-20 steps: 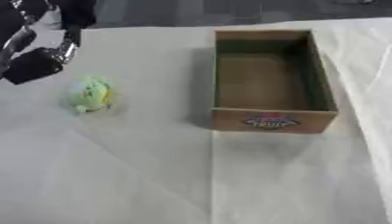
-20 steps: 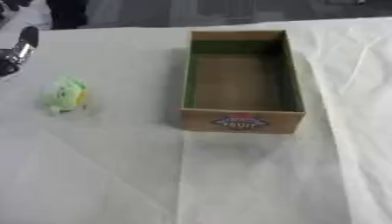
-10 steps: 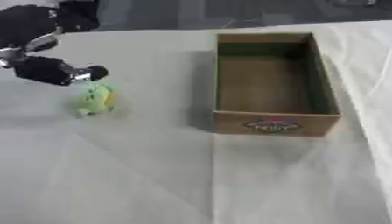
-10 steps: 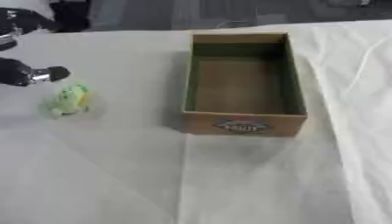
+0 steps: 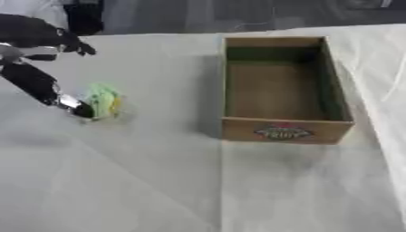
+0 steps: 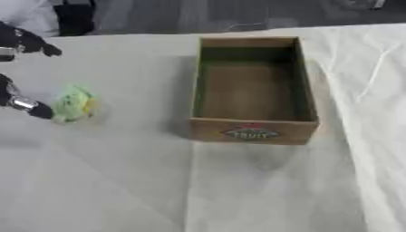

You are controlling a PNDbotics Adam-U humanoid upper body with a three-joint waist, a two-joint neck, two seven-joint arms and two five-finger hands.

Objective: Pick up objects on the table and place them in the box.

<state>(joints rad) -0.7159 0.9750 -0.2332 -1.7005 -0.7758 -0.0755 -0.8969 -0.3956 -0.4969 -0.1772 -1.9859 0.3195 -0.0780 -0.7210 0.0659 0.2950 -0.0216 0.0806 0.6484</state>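
Left eye view: tabletop (image 5: 158,181) covered with a pale grey-white cloth, creased, a fold line running down the middle toward the near edge; a second lighter sheet overlaps at the right side. Beyond the far edge a dark floor and some dark blurred shapes at upper left, cannot make them out. Left hand (image 5: 47,68) comes in from the left edge, black with a silver band, fingers spread apart: one upper finger stretches out over the cloth, a lower one (image 5: 75,108) reaches down with its tip well above the table, in view by the left side of the small green-and-yellow soft object (image 5: 103,102). Not closed around it, hand is open. The object lies on the cloth well left of the cardboard box (image 5: 284,131), apart from it. Box is oblong, open-topped, brown card, green tint on the inner walls, inside bare, a red-and-dark oval label on its near face. Right eye view: same layout shifted left; only the hand's fingers show at the left edge, lower fingertip in view beside the object's left side but hovering above it; label on the box reads roughly "FRUIT". Object looks rounded, fuzzy-edged. Right hand shows in neither view.
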